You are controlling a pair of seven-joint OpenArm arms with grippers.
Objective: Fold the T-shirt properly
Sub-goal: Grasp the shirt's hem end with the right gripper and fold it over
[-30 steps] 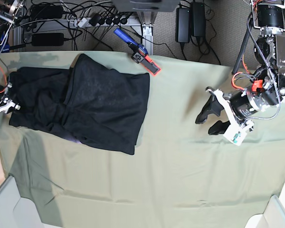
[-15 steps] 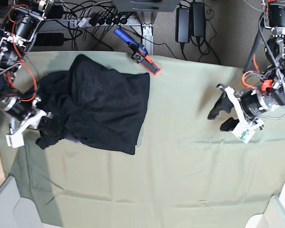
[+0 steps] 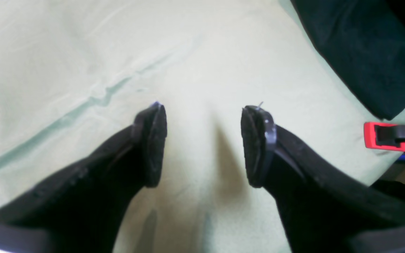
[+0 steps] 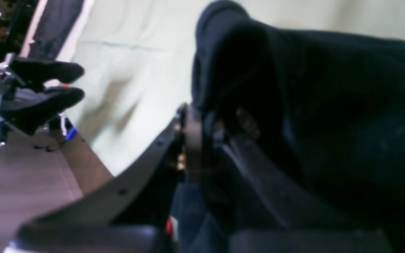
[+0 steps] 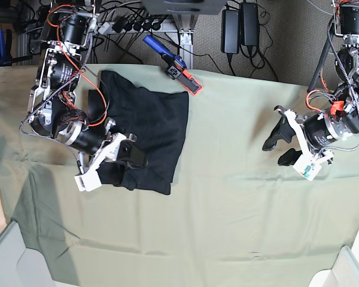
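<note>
In the left wrist view the left tool (image 3: 202, 144) is hanging with its fingers apart over the bare table (image 3: 83, 52), in the right wrist view the right tool (image 4: 202, 140) is sitting clamped on a bunched fold of the black T-shirt (image 4: 329, 123), and in the base view the T-shirt is lying folded over at the table's far left, well apart from the left tool.

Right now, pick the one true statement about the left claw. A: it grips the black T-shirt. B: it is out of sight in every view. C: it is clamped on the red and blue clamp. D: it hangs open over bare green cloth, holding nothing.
D: in the left wrist view the left claw has its jaws spread with only the pale green table cloth between them, apart from the T-shirt.
</note>
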